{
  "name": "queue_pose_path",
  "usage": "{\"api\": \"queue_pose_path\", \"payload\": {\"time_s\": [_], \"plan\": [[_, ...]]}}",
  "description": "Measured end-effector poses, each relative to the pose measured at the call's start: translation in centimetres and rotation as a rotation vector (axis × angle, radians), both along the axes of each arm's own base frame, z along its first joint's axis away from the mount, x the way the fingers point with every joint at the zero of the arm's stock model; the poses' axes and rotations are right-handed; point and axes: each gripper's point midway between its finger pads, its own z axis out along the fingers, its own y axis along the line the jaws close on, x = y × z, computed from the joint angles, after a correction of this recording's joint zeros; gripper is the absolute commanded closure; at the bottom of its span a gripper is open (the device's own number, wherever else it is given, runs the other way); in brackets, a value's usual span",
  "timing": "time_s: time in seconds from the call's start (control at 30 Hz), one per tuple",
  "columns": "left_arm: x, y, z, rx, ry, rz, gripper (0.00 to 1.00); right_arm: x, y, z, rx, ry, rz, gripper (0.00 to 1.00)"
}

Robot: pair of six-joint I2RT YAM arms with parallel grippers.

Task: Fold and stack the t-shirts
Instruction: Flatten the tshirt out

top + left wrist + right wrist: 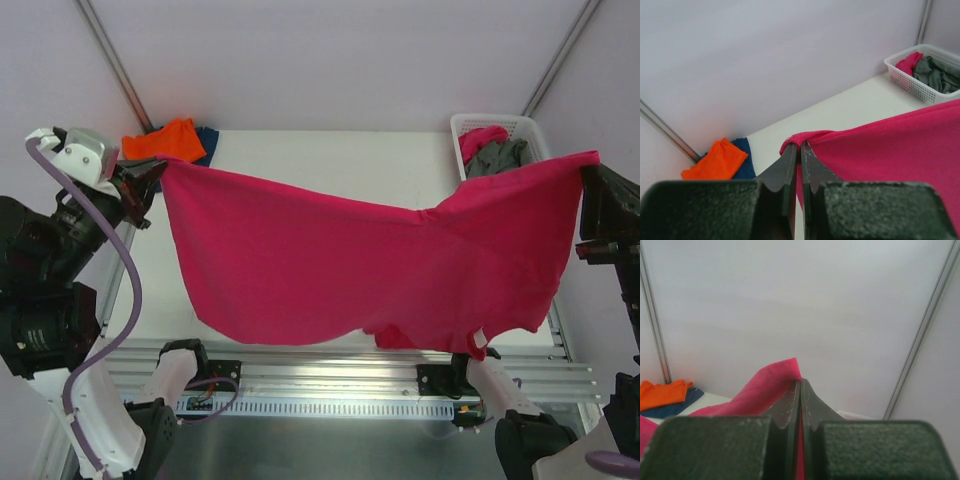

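Orange t-shirt (pixel 165 140) lies on the dark blue t-shirt (pixel 208 141), both look folded, far-left desk (pixel 330 165) corner. Grey t-shirt (pixel 500 156) is in the basket (pixel 500 122), not done. Magenta t-shirt (pixel 330 265) hangs unfolded over the desk. Left end effector (pixel 800 147) and right end effector (pixel 800 385) are raised, wide apart, each clamped on a top corner.

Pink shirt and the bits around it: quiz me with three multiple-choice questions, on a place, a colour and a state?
1. Where on the table is the white basket? A far right corner; B far left corner; C near edge.
2. What colour is the shirt lying on the dark blue shirt? A grey; B orange; C green.
3. How is the magenta-pink t-shirt? A flat on the table; B stretched in air; C folded on the pile.
Answers: 1 A, it sits back right. 2 B, the orange shirt covers it. 3 B, left pincer and right pincer each clamp an end.
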Motion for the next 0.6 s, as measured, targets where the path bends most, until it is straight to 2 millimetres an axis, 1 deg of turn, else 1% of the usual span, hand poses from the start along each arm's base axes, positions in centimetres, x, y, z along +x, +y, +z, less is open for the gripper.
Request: {"api": "queue_pose_path", "payload": {"time_s": [0.03,0.1,0.17,0.2,0.23,0.27,0.3,0.33,0.4,0.43,0.47,0.5,0.53,0.6], "plan": [[0.7,0.3,0.2,0.000,-0.001,0.010,1.00,0.3,-0.1,0.3,-0.001,-0.007,-0.003,0.99],[2.5,0.8,0.5,0.001,0.001,0.028,1.00,1.5,-0.2,0.8,-0.005,-0.014,-0.009,0.99],[5.1,1.5,0.3,0.001,0.020,0.044,1.00,3.7,-0.5,1.2,-0.012,-0.009,-0.014,0.99],[6.7,1.9,0.0,0.003,0.036,0.052,1.00,4.9,-0.6,1.3,-0.015,-0.005,-0.016,0.99],[8.7,2.4,-0.5,0.002,0.062,0.059,1.00,6.7,-0.7,1.2,-0.018,0.010,-0.018,0.99],[10.5,2.8,-1.0,0.002,0.086,0.066,1.00,8.7,-0.9,1.0,-0.021,0.029,-0.020,0.99],[12.1,3.2,-1.4,0.001,0.103,0.073,1.00,11.1,-1.1,0.6,-0.022,0.057,-0.021,0.99],[14.2,3.7,-2.1,0.000,0.131,0.081,1.00,13.5,-1.3,0.2,-0.021,0.085,-0.022,0.99],[18.2,4.7,-3.4,0.005,0.171,0.099,1.00,18.8,-1.8,-1.4,-0.015,0.158,-0.026,0.99],[20.3,5.2,-4.5,0.009,0.202,0.108,1.00,20.8,-2.1,-2.2,-0.011,0.188,-0.029,0.99],[22.0,5.6,-5.5,0.015,0.228,0.111,1.00,23.4,-2.5,-3.3,-0.005,0.226,-0.034,0.99],[23.3,5.9,-6.1,0.023,0.240,0.115,1.00,26.1,-3.0,-4.7,0.004,0.269,-0.040,1.00],[24.7,6.3,-6.8,0.031,0.255,0.121,1.00,28.6,-3.6,-6.4,0.015,0.319,-0.048,0.99],[26.9,6.7,-7.0,0.051,0.254,0.121,1.00,32.7,-4.8,-9.1,0.040,0.395,-0.062,0.99]]}}
